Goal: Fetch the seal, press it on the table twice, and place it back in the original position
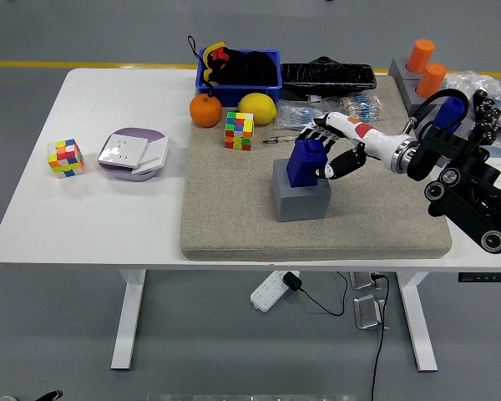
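A blue seal (304, 161) stands tilted just above a grey block (301, 199) in the middle of the beige mat (234, 225). My right hand (324, 151) reaches in from the right and is shut on the seal, fingers over its top and thumb at its right side. The seal's lower end is close to the block's top face; whether they touch is unclear. Only a bit of my left hand shows, at the bottom left edge.
On the mat's far edge sit a colour cube (239, 130), an orange (205, 110), a lemon (257, 108) and a blue bin (239, 70). A second cube (66, 158) and a purple-white box (133, 154) lie at the left. Orange cylinders (427, 67) stand at the far right.
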Robot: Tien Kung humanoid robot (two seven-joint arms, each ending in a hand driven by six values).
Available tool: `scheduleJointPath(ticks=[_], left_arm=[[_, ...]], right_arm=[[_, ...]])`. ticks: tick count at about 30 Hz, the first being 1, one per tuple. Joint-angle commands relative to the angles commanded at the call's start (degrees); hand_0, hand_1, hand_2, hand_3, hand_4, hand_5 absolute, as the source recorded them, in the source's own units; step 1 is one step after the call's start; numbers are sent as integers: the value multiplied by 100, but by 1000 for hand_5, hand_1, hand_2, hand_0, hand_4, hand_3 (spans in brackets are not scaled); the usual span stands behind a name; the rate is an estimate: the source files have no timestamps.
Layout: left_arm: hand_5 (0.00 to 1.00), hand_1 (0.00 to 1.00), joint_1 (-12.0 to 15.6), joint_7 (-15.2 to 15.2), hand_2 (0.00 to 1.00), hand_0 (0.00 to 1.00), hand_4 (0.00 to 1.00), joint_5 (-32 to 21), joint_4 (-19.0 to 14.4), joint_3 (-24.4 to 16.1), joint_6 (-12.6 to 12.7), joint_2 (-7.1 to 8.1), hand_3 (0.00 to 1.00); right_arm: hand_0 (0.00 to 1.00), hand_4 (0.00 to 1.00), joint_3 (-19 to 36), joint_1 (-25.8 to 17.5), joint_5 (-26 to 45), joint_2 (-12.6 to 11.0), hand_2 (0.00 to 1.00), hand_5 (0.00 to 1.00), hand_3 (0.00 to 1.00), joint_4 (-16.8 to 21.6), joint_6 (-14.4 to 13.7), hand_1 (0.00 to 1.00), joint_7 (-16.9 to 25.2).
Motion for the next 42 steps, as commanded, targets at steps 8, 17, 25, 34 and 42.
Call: scheduleJointPath(ticks=[8,17,25,34,42], left_arm=[[437,804,0,2,776,812,691,-4,1,8,0,3,814],[437,804,-8,-1,775,812,691,13,-2,-19,-3,-9,815],[435,804,-7,1,776,812,691,-16,-1,21,-6,-4,815],[434,803,-24,-7,775,811,691,18,-8,-15,-1,-12,815],[436,804,-4,-5,775,810,692,-26,-1,29,-6,-14,815]], right_arm=[[522,729,45,41,-49,-31,370,2,375,37,37,380,-13],[522,730,-147,69,-132,-84,371,2,375,38,147,380,-35],[523,731,-210,84,-153,-77,370,2,376,-28,131,380,-10],[529,747,-361,75,-89,4,383,2,402,-5,110,391,61],[553,774,-392,57,-25,28,470,2,509,25,182,472,162]])
